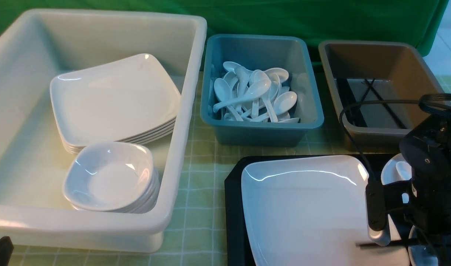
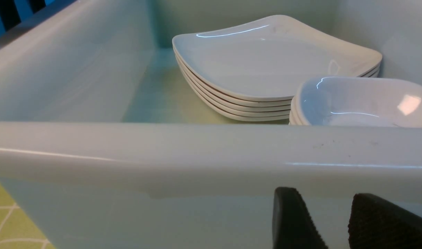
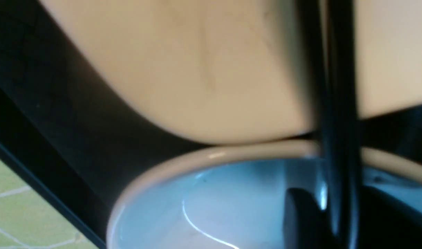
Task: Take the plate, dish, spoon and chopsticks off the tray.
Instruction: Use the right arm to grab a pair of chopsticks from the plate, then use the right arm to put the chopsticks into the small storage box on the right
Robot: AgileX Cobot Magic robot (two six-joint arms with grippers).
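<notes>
left end effector [image 2: 323, 193]: ribbed black pads apart, empty, beside smooth cream tub [image 2: 197, 148] | right end effector [image 1: 397, 236]: at thin black chopsticks [image 3: 337, 86], blurred, clamped or not unclear | near right: glossy rounded-square plate [image 1: 306, 210] on textured dark tray [image 1: 232, 207]

A staged canteen-style dish-sorting station, likely a lab, is indicated: a green backdrop [image 1: 321, 18] is hung at the far side, a checked cloth [image 1: 199, 177] is spread on the table, and stacked plates [image 1: 114, 99], spoons [image 1: 255, 96] and chopsticks [image 1: 387, 105] are kept in separate tubs [image 1: 262, 135] beside a tray [image 1: 232, 207].
</notes>
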